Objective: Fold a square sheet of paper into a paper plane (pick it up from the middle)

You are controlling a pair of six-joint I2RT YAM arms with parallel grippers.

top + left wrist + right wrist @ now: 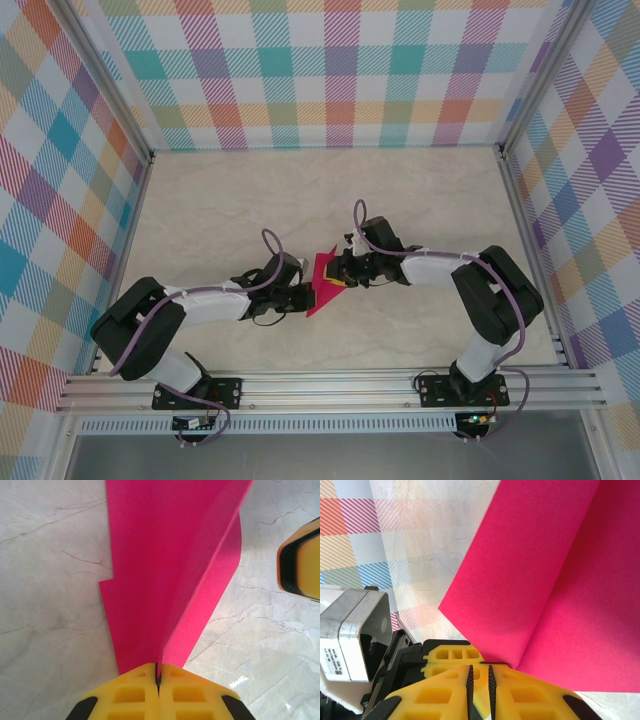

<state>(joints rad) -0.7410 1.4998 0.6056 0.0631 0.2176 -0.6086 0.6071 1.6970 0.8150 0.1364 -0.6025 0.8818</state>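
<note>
Watching the surface (pixel 200 200) comes first. It looks smooth and glossy, so if the paper (pixel 322 282) drops it may slide, lie flat and leave you no edge to get under.

Your left arm (pixel 200 305) and right arm (pixel 440 268) meet almost wrist to wrist at mid-surface. A small sideways move by either could knock the other or crumple the sheet between them.

The paper stands up between the two arms. The left jaws are closed on its lower end, and the layers run straight into the seam. With only that thin pinch on it, the sheet could swing, sag or tear if you pull.

The right jaws stand a narrow slit apart with nothing pink between them, and the fold sits just past their tips. If they close off the crease, you would probably press in a wrong fold.

As for materials, the walls (pixel 330 70) carry a pastel check pattern. The surface is pale, marble-patterned and thinly veined in reddish-brown, with a few glints.

The paper is magenta, matte and finely grained. It is folded along one sharp crease, and one side has a stepped edge.

The fingers (pixel 130 695) are yellow moulded plastic with rectangular recesses and black backing, and the right pair show ridged dark pads.
</note>
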